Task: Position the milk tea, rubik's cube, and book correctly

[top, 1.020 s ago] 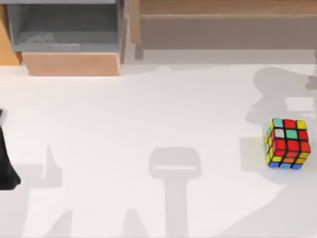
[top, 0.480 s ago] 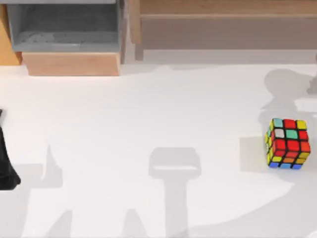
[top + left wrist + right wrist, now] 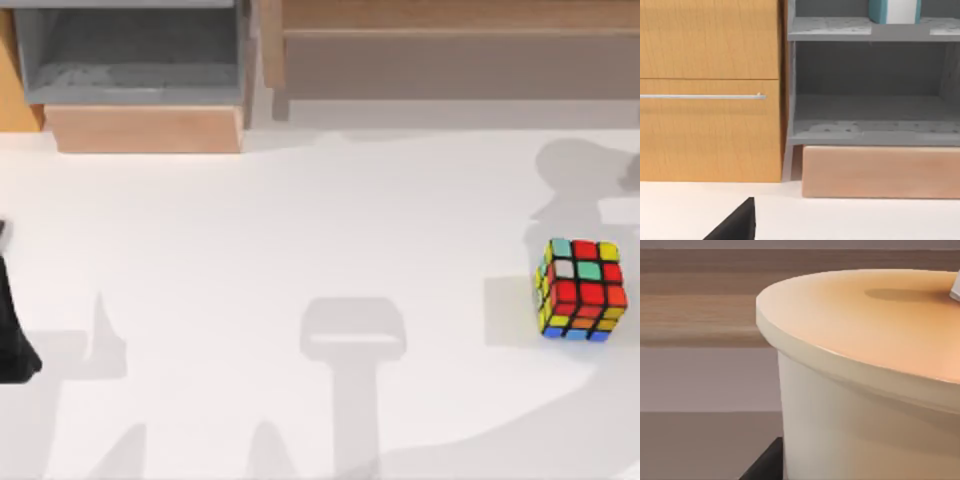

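the white table (image 3: 320, 250) lies bare across its middle and left. the rubik's cube (image 3: 581, 290) stands alone near the right edge, and a grey shelf (image 3: 130, 55) and wooden block (image 3: 145, 128) line the far left side.

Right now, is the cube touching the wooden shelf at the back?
Apart. In the top view the cube sits on the white table near its right edge, with bare tabletop between it and the wooden shelf along the back.

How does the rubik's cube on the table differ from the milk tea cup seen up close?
The rubik's cube is boxy with many coloured stickers on a black grid; the milk tea cup is round with a plain cream wall. The cube's top is chequered, the cup's lid smooth orange. The cube stands alone on the white table, at the right.
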Motion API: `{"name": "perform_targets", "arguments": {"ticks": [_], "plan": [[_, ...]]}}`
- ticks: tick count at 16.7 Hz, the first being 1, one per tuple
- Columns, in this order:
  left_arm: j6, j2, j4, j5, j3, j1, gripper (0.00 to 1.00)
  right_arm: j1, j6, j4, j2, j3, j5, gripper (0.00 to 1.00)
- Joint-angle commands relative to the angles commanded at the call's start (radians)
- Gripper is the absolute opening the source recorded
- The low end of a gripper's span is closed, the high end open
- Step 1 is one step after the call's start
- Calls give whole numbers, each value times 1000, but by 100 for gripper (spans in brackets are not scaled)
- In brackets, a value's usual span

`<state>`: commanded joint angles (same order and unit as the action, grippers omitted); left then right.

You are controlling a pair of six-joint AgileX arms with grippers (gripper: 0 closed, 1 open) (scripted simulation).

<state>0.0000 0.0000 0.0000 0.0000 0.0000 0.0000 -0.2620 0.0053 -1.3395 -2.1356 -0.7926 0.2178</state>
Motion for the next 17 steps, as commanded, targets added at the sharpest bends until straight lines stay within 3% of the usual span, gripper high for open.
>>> {"name": "perform_targets", "arguments": {"ticks": [11,17], "plan": [[0,0,0,0,0,0,100,0,0,0,0,0,0,98],[0,0,0,0,0,0,100,0,0,0,0,0,0,100]]}}
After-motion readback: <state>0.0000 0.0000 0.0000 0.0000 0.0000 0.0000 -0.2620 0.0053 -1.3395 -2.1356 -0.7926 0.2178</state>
